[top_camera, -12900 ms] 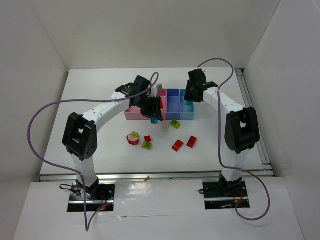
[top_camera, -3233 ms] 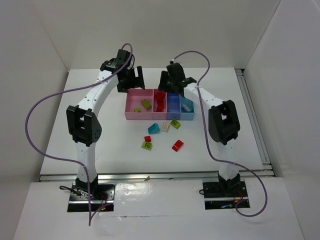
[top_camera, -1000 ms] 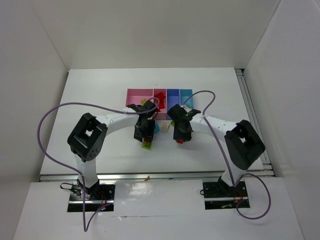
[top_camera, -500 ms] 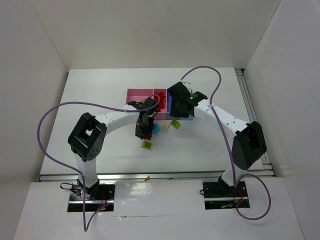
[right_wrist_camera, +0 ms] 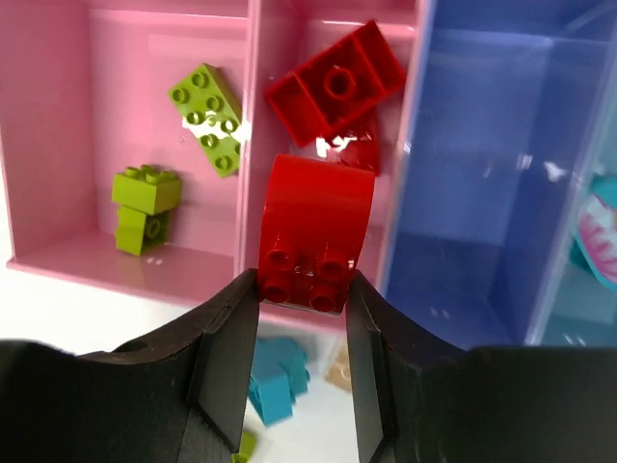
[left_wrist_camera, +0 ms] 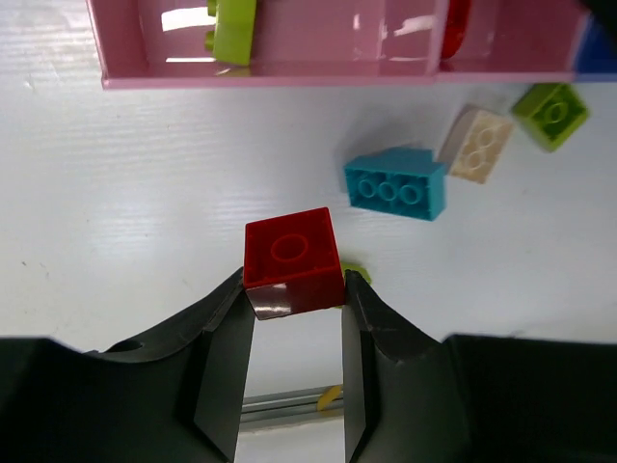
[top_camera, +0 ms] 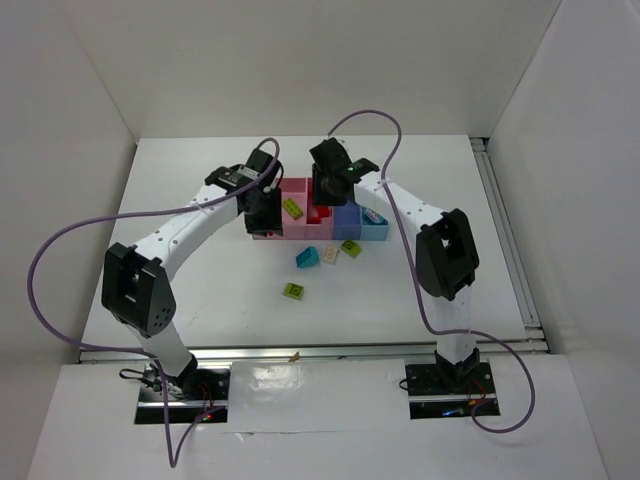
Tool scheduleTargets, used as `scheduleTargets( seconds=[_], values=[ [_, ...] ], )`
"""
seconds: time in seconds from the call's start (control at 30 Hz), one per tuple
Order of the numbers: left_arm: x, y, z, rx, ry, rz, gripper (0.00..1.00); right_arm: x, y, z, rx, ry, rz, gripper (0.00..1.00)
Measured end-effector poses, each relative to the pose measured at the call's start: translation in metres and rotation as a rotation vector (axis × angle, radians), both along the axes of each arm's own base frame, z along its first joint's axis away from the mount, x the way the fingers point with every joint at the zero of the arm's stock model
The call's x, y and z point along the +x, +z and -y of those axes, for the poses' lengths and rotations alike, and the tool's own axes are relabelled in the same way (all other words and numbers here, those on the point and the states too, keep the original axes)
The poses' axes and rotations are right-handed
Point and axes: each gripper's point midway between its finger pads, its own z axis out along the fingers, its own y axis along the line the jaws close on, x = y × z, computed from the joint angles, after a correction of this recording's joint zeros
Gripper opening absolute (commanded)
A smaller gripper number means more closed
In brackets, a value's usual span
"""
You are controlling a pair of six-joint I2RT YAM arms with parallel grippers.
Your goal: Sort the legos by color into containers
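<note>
The left gripper (left_wrist_camera: 297,285) is pinching a square red brick (left_wrist_camera: 291,253) over the table (left_wrist_camera: 116,193), needing carrying toward one o'clock to the narrow pink bin (right_wrist_camera: 289,43), where the right gripper (right_wrist_camera: 303,282) is pinching a curved red brick (right_wrist_camera: 316,224) above the near wall, needing nudging toward twelve before releasing.

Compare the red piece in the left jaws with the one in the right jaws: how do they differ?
The left red brick is a small square block with one stud; the right red piece is longer with a rounded face. The left red brick shows against bare table, short of the containers; the right red piece hangs over the narrow pink bin, where another red brick lies. Both are red and clamped in shut jaws.
</note>
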Motion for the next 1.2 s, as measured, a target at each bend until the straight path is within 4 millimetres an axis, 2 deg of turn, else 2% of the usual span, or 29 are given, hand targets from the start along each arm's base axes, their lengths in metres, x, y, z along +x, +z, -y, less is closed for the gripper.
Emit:
scheduleTargets(
  seconds=[0.03, 0.07, 0.17, 0.3, 0.43, 0.53, 0.77, 0.8, 0.83, 0.9, 0.93, 1.03, 1.2],
  values=[
    [0.005, 0.007, 0.001, -0.013, 0.002, 0.016, 0.2, 0.003, -0.004, -0.003, 0.0, 0.005, -0.004, 0.39],
    [0.008, 0.012, 0.002, -0.025, 0.003, 0.026, 0.2, 0.007, -0.008, -0.005, 0.001, 0.009, -0.007, 0.57],
    [0.013, 0.026, 0.006, -0.064, -0.001, 0.041, 0.2, 0.009, -0.014, -0.006, 0.0, 0.019, -0.02, 0.69],
    [0.024, 0.044, 0.017, -0.119, -0.02, 0.07, 0.2, 0.014, -0.009, -0.004, 0.006, 0.013, -0.006, 0.69],
    [0.048, 0.049, 0.036, -0.163, -0.053, 0.091, 0.2, 0.022, 0.003, 0.014, -0.005, -0.034, 0.027, 0.66],
    [0.07, 0.041, 0.053, -0.186, -0.074, 0.094, 0.2, 0.017, 0.02, 0.052, -0.024, -0.11, 0.058, 0.66],
    [0.111, 0.006, 0.091, -0.209, -0.11, 0.074, 0.2, -0.019, 0.079, 0.164, -0.032, -0.345, 0.169, 0.66],
    [0.114, -0.001, 0.095, -0.209, -0.114, 0.067, 0.4, -0.025, 0.085, 0.175, -0.035, -0.369, 0.181, 0.66],
    [0.116, -0.007, 0.098, -0.21, -0.117, 0.059, 0.54, -0.03, 0.089, 0.184, -0.038, -0.391, 0.188, 0.66],
    [0.121, -0.016, 0.104, -0.212, -0.126, 0.047, 0.69, -0.039, 0.093, 0.196, -0.043, -0.419, 0.195, 0.66],
    [0.123, -0.02, 0.106, -0.216, -0.127, 0.042, 0.81, -0.044, 0.092, 0.203, -0.051, -0.431, 0.189, 0.66],
    [0.124, -0.027, 0.109, -0.22, -0.132, 0.027, 0.92, -0.054, 0.086, 0.213, -0.066, -0.454, 0.163, 0.66],
    [0.124, -0.022, 0.11, -0.229, -0.135, 0.033, 0.91, -0.062, 0.074, 0.218, -0.077, -0.459, 0.117, 0.64]
  ],
)
